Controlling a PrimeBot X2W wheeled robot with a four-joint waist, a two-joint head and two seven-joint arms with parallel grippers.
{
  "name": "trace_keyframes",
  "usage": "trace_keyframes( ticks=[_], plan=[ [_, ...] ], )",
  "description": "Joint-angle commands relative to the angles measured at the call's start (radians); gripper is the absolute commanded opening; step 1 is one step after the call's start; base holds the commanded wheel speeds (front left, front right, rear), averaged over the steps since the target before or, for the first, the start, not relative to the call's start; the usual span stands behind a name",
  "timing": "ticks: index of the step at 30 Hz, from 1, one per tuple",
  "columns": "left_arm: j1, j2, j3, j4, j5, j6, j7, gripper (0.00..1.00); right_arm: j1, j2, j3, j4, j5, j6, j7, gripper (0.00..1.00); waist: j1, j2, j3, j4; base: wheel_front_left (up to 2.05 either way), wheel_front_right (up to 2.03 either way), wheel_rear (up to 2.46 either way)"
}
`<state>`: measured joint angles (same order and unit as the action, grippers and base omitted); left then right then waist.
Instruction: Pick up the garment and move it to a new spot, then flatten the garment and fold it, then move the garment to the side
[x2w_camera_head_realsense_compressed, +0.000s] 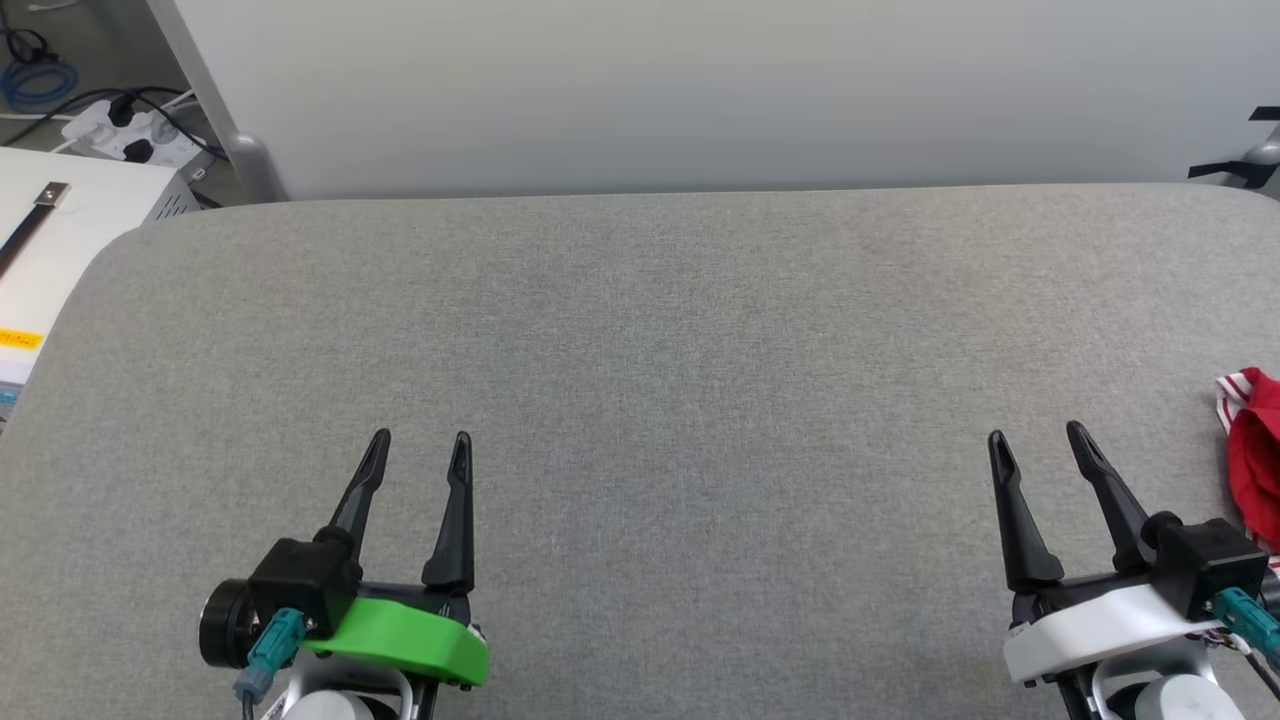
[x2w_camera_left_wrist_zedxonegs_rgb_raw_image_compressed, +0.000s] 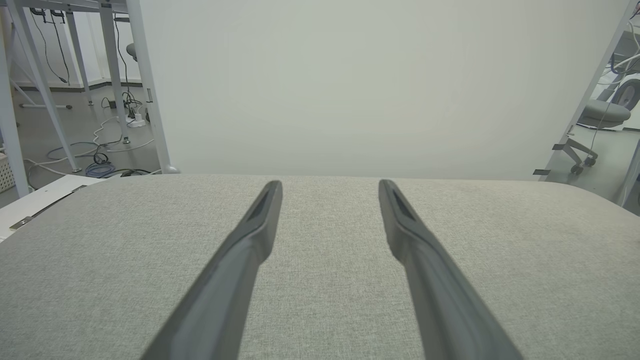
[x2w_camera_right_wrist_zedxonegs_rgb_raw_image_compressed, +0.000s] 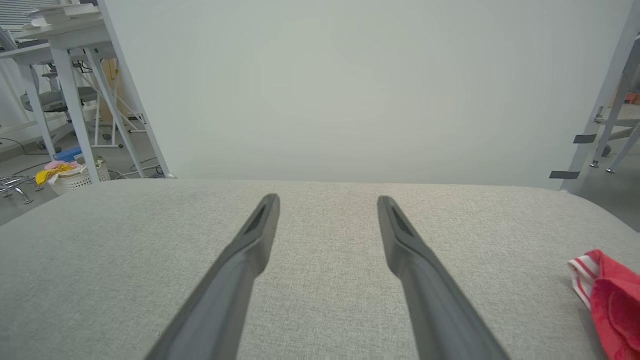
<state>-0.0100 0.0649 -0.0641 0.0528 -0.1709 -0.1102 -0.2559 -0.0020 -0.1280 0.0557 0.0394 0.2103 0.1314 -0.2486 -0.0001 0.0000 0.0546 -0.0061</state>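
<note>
Grey fabric surface, pale panel behind, garment at edge, left gripper, right gripper both spread

Head camera high above grey table; wrist cameras low, forward; garment in head and right-wrist views.

Grey fabric table bears the garment at its right edge
</note>
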Motion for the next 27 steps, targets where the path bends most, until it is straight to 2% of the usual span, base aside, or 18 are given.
trace_keyframes(
  ticks=[1,26,27],
  plan=[
    [0.015,-0.006,0.004,0.001,0.002,-0.005,-0.006,1.0,0.01,0.003,-0.002,0.009,0.0,-0.001,-0.008,1.0,0.0001,0.0,-0.003,0.0,0.0,0.0,0.0],
    [0.019,-0.014,0.027,0.003,-0.019,-0.018,-0.006,1.0,-0.002,0.006,0.015,0.024,-0.002,-0.001,-0.013,1.0,0.0001,0.0,0.001,-0.001,0.0,0.0,0.0],
    [0.009,-0.01,0.027,0.004,-0.011,-0.01,0.001,0.0,0.001,0.004,0.014,0.028,0.003,0.0,-0.003,0.0,0.0001,0.0,0.001,-0.001,0.0,0.0,0.0]
  ],
)
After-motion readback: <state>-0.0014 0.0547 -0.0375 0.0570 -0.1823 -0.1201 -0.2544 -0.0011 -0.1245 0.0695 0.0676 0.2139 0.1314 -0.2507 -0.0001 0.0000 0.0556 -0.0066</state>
